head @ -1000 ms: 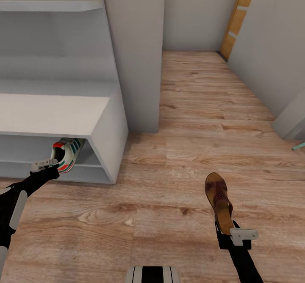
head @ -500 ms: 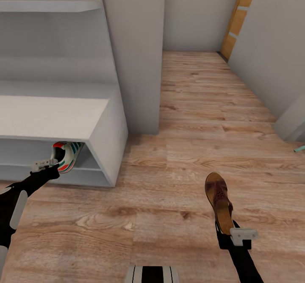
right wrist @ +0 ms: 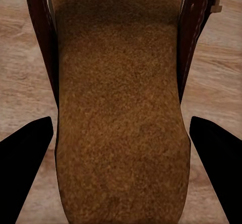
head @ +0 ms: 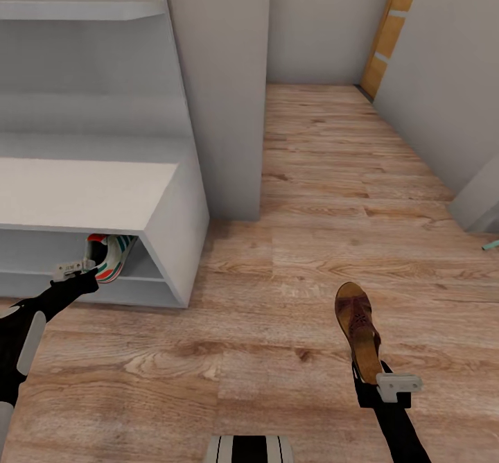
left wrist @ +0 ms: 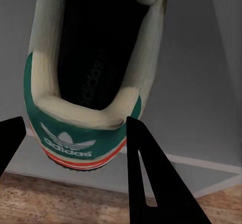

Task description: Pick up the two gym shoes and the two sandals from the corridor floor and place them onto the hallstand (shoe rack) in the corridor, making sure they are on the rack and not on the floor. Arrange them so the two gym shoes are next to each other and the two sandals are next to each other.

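Note:
A cream gym shoe (head: 111, 256) with green stripes and a green heel hangs heel-first from my left gripper (head: 87, 272). It sits inside the open upper tier of the pale grey hallstand (head: 83, 193), partly under its top. In the left wrist view the black fingers (left wrist: 143, 173) flank the green heel of the gym shoe (left wrist: 80, 128). My right gripper (head: 371, 378) is shut on the heel end of a dark brown sandal (head: 357, 321), held over the corridor floor (head: 277, 310). The right wrist view shows the sandal's tan footbed (right wrist: 121, 108) between both fingers (right wrist: 25, 158).
A tall grey cabinet panel (head: 225, 89) stands right of the hallstand, with wall shelves (head: 83, 9) above it. The corridor runs on to a far wall with an orange door frame (head: 388, 26). A grey wall corner (head: 478, 199) juts in at the right.
The view has crept toward the hallstand, and the gym shoe now sits a little further under its top. The right gripper and sandal hold the same place in the picture.

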